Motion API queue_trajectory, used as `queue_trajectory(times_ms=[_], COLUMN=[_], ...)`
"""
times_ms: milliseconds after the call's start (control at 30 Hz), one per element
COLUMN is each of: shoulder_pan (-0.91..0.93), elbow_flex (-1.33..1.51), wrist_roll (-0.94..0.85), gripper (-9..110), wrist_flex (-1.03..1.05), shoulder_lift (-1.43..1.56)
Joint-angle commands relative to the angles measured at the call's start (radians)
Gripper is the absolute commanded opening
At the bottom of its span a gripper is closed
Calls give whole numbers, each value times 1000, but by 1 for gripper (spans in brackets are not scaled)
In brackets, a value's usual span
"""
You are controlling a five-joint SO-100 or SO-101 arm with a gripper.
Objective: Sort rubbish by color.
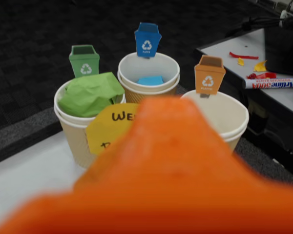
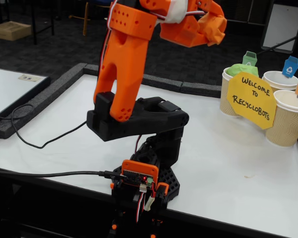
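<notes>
Green wad (image 1: 90,93) fills the left cup (image 1: 73,130) in the wrist view; blue wad (image 1: 150,80) lies in the middle cup (image 1: 149,87); the right cup (image 1: 229,122) shows none. The fingers (image 2: 216,25), raised above the bench (image 2: 228,153), are clenched on an orange wad.

Green wad (image 1: 90,93) and blue wad (image 1: 150,80): crumpled matt paper. Cups (image 1: 224,117) are ribbed tan paper with smooth white insides; yellow sign (image 2: 251,100) and bin tags (image 1: 147,40) flat matt card. Arm (image 2: 126,59) matt orange plastic on a black plastic base (image 2: 139,119); table (image 2: 223,163) smooth white.
</notes>
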Motion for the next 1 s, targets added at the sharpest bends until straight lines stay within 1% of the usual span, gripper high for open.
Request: queue_trajectory(times_ms=[0,200,467,800,967], shoulder_pan=[28,31,77,156,172], elbow_flex=[-101,-117,-141,-288,-400], wrist_roll=[-21,-21,-21,-21,-21], gripper=[0,0,0,0,0], wrist_flex=[-18,-81,-242,-391,-407], shoulder_lift=[-86,-206,-465,-827,-996])
